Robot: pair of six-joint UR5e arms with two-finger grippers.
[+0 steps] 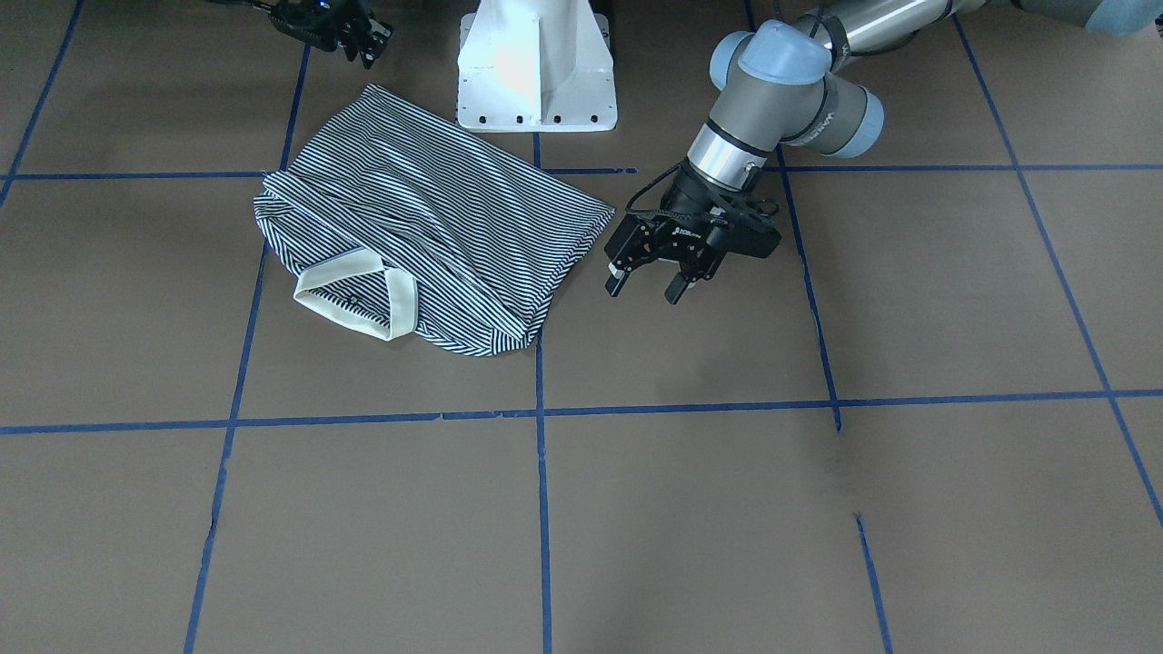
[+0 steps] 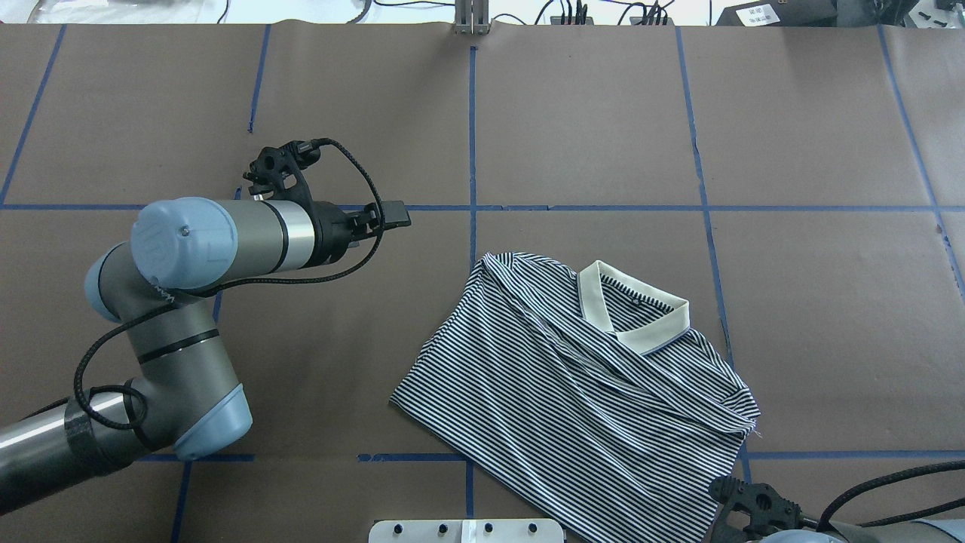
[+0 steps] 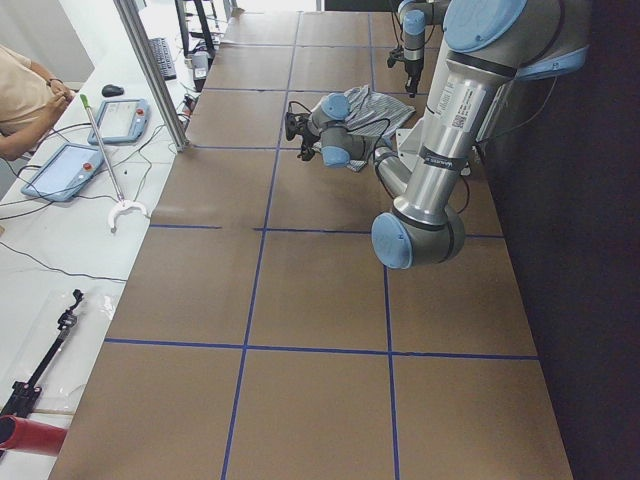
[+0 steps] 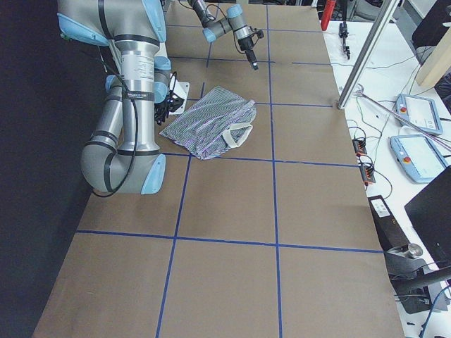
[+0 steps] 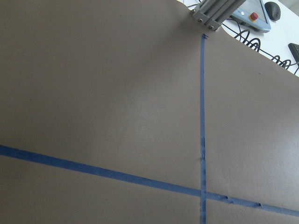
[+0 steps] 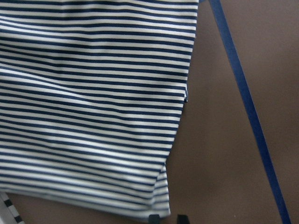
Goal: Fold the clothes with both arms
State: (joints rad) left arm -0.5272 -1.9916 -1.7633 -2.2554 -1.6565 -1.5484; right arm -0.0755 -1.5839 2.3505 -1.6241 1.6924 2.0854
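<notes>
Since we're going from the robot's left across to its right, we start with the silver-grey left arm with pale blue joint caps (image 2: 219,241). Its black two-finger left claw (image 1: 647,283) has its jaws spread wide with nothing between them. It points down at the bare brown paper table top (image 1: 818,509), which is marked off with blue tape grid lines (image 5: 202,116).

Just off that claw's side, close but not touching, lies the short-sleeved polo shirt with thin navy-and-white stripes (image 2: 573,400). It's folded into a rough slanted rectangle, flat on the table and a bit rumpled across the middle. Its plain cream collar (image 2: 637,324) sits on the edge facing away from the robot.

Farther right, the black right claw (image 1: 372,44) hangs by the shirt's corner nearest the robot, not far from the white pedestal (image 1: 536,64). From its wrist camera we get striped cloth right below it. Only the dark fingertips (image 6: 153,217) poke into the bottom of that view, so we can't tell how far apart its jaws are or whether it's got any fabric.
</notes>
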